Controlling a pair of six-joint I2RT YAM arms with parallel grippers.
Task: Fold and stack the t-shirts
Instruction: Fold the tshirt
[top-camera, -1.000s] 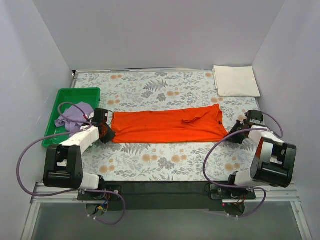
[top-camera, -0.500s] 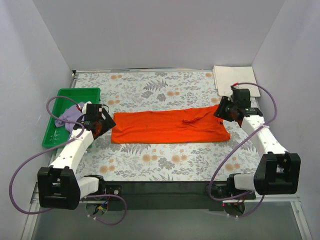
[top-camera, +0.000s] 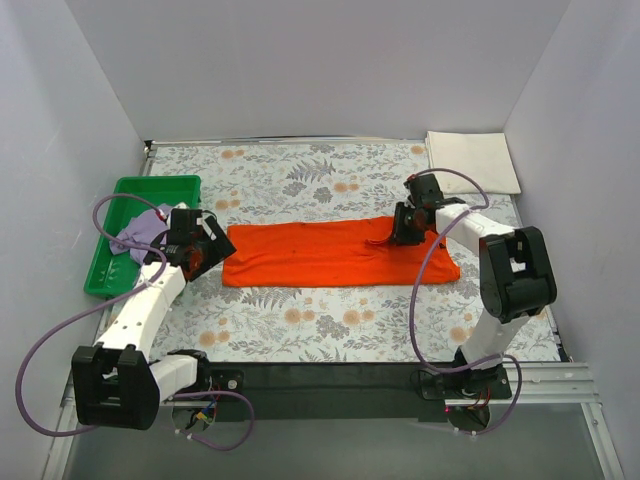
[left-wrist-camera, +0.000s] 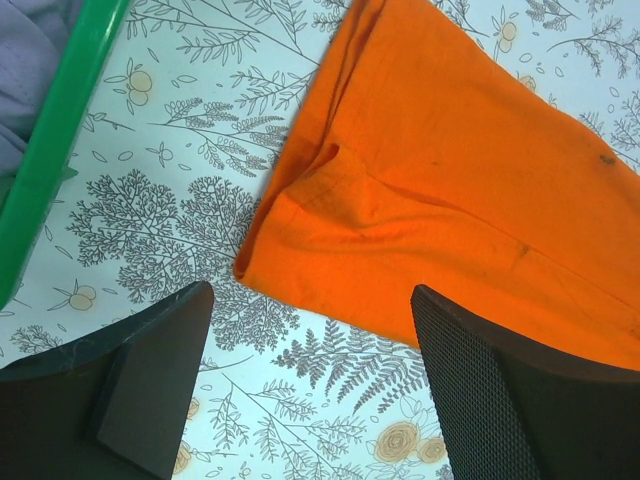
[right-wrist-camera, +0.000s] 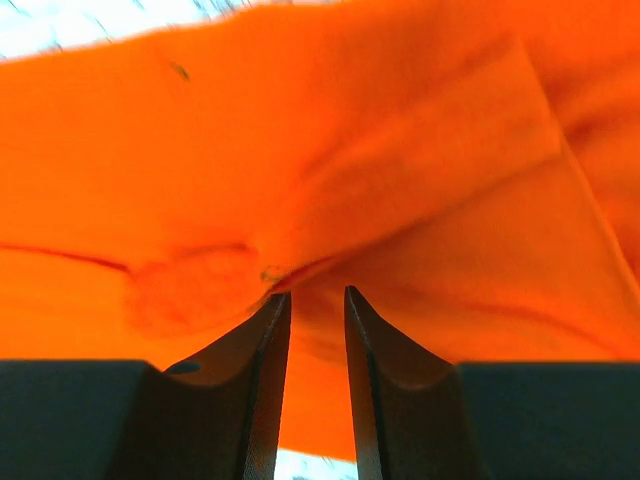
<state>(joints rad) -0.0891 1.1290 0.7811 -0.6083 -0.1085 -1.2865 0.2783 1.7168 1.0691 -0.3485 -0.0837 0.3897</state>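
The bright orange t-shirt (top-camera: 320, 255) lies flat across the middle of the table as a long folded strip. In the left wrist view its left end (left-wrist-camera: 450, 170) is just ahead of my left gripper (left-wrist-camera: 310, 292), which hovers wide open and holds nothing. From above, that left gripper (top-camera: 208, 252) sits beside the strip's left edge. My right gripper (top-camera: 398, 228) is down on the shirt's folded sleeve near the right end. Its fingertips (right-wrist-camera: 280, 300) touch the orange cloth (right-wrist-camera: 400, 120) with a narrow gap between them. The pale lilac t-shirt (top-camera: 145, 230) lies crumpled in the tray. The cream-white t-shirt (top-camera: 470, 160) lies folded at the back right.
A green plastic tray (top-camera: 150, 187) stands at the left edge, and its rim (left-wrist-camera: 60, 150) shows close to my left gripper. The floral tablecloth (top-camera: 330, 320) covers the table. Grey walls close in the left, back and right sides.
My left gripper has let go of the shirt's left end and now stands open beside it. My right arm swung from the shirt's right end to the back, then left onto the sleeve fold.
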